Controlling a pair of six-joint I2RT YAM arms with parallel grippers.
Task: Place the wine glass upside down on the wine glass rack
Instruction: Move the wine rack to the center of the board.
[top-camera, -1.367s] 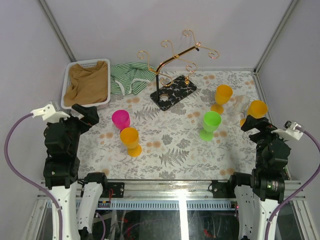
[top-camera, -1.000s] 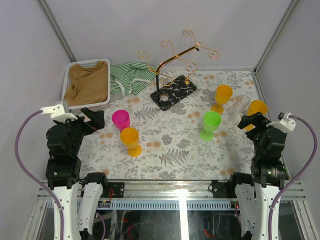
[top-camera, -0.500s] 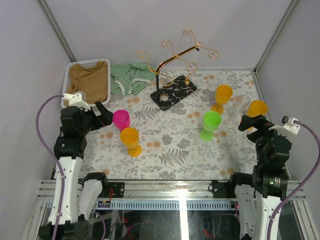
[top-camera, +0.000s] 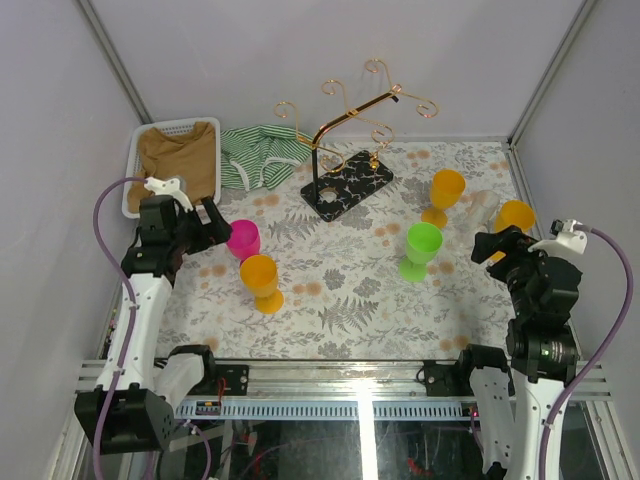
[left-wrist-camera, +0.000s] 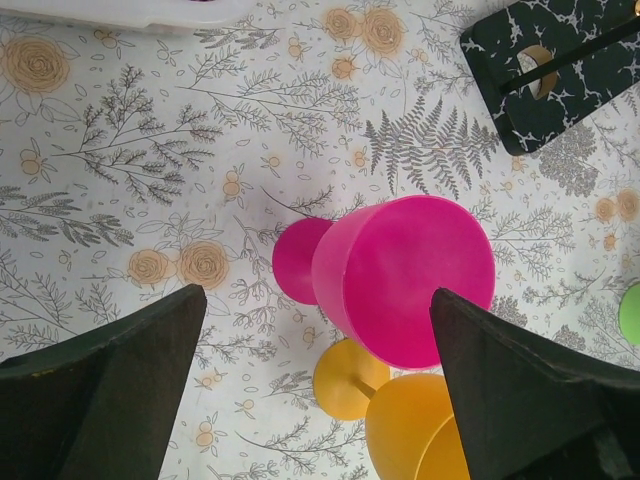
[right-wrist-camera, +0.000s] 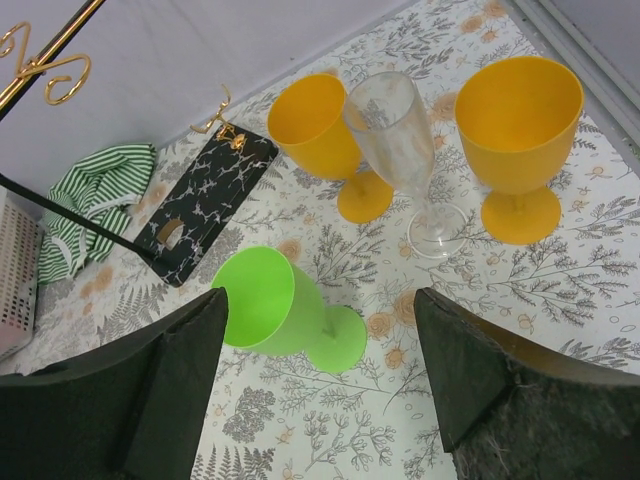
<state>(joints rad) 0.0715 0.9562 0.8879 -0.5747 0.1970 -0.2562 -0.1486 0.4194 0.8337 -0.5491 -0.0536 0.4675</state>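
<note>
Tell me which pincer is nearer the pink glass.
Left. The left pincer is just beside the pink glass; the right pincer is across the table, by the far-right orange glass.

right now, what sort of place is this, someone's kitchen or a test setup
Probably a robot test cell, not a kitchen: plain grey enclosure walls, two arms, left and right, bolted to an aluminium frame rail, and staged props like the thin gold metal wine glass rack.

gold rack (top-camera: 350, 112), pink cup (top-camera: 241, 238), floral tablecloth (top-camera: 340, 290)
</note>
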